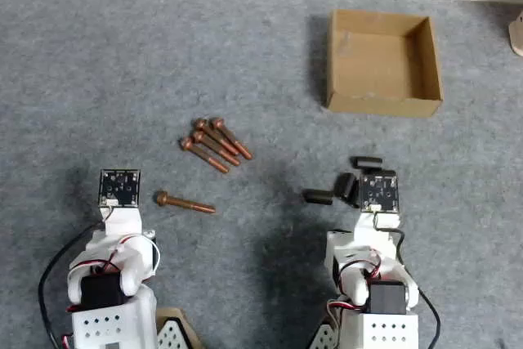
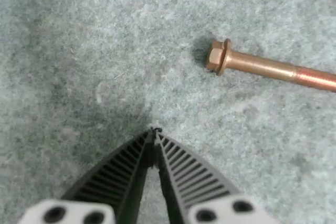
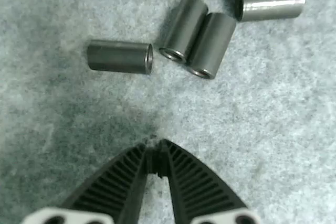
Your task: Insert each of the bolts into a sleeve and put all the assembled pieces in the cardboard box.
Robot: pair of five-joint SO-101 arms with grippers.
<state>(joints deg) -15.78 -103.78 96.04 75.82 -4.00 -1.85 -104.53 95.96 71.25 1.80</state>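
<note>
Picking up lone bolt (image 1: 185, 203): left gripper (image 2: 155, 136), closed and empty, should open and clamp mid-shank, leaving the tip free.
Bolt: coppery, flanged hex head, flat, toward the tabletop's (image 1: 98, 79) arm-side edge, left.
Right gripper (image 3: 157, 148): closed, empty, near dark tubular sleeves (image 3: 197, 35).

No text, label, brand, number or sign can be read on anything in view.
</note>
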